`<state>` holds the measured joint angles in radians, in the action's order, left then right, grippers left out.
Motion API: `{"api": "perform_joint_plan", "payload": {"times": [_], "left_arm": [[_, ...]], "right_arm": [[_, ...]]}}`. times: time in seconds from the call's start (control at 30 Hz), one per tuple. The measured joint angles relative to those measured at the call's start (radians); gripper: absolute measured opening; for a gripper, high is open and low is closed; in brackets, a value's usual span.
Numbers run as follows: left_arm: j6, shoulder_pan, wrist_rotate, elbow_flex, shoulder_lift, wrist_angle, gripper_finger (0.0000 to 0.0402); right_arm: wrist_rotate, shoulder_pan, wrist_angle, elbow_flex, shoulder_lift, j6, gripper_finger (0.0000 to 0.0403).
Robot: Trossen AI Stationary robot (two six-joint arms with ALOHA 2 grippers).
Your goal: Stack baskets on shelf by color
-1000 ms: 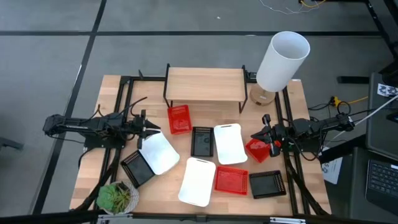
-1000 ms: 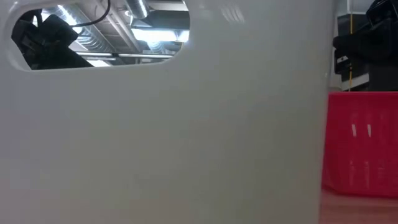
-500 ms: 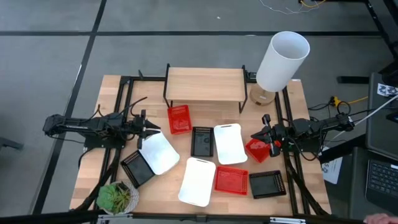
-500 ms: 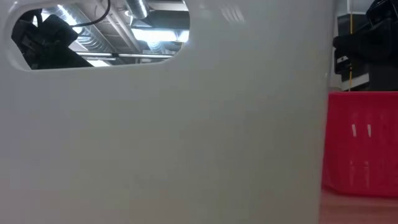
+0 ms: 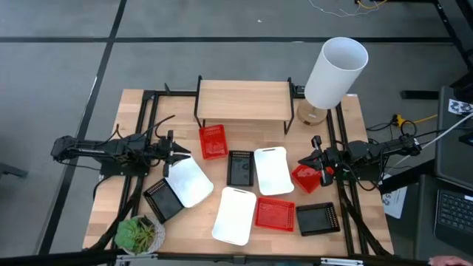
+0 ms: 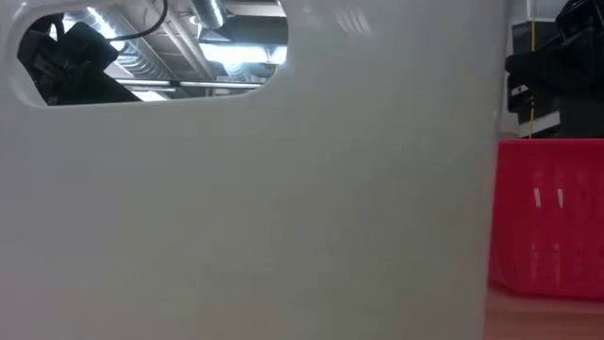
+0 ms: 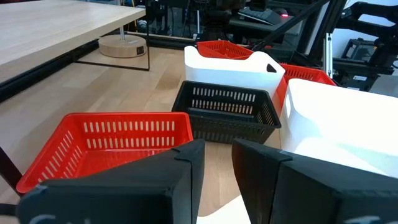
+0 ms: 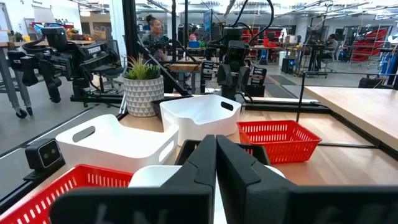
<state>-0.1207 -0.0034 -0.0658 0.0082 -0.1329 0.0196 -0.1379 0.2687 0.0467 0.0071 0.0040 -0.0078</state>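
Note:
The shelf (image 5: 244, 100) stands at the table's far middle with its top bare. Red, black and white baskets lie flat on their bottoms across the table in front of it: red (image 5: 213, 142), black (image 5: 240, 168), white (image 5: 273, 171), red (image 5: 304, 176), white (image 5: 187, 181), black (image 5: 162, 199), white (image 5: 235, 215), red (image 5: 274, 213), black (image 5: 318, 219). My left gripper (image 5: 179, 153) hangs level at the table's left, open, with nothing between its fingers (image 7: 186, 180). My right gripper (image 5: 303, 159) hangs level at the right, shut and holding nothing (image 8: 216, 168).
A tall white cylinder (image 5: 336, 70) on a round wooden foot stands at the far right beside the shelf. A potted plant (image 5: 139, 235) sits at the near left corner. A white basket's wall (image 6: 283, 189) fills most of the low view, with a red basket (image 6: 547, 217) beside it.

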Motion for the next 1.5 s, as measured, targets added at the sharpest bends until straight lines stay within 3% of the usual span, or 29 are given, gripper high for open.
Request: {"api": "perform_joint_plan", "payload": {"times": [1.5], "left_arm": [[0.053, 0.000, 0.000, 0.000, 0.000, 0.000, 0.0074]], "right_arm": [[0.000, 0.000, 0.000, 0.000, 0.000, 0.000, 0.0011]]}}
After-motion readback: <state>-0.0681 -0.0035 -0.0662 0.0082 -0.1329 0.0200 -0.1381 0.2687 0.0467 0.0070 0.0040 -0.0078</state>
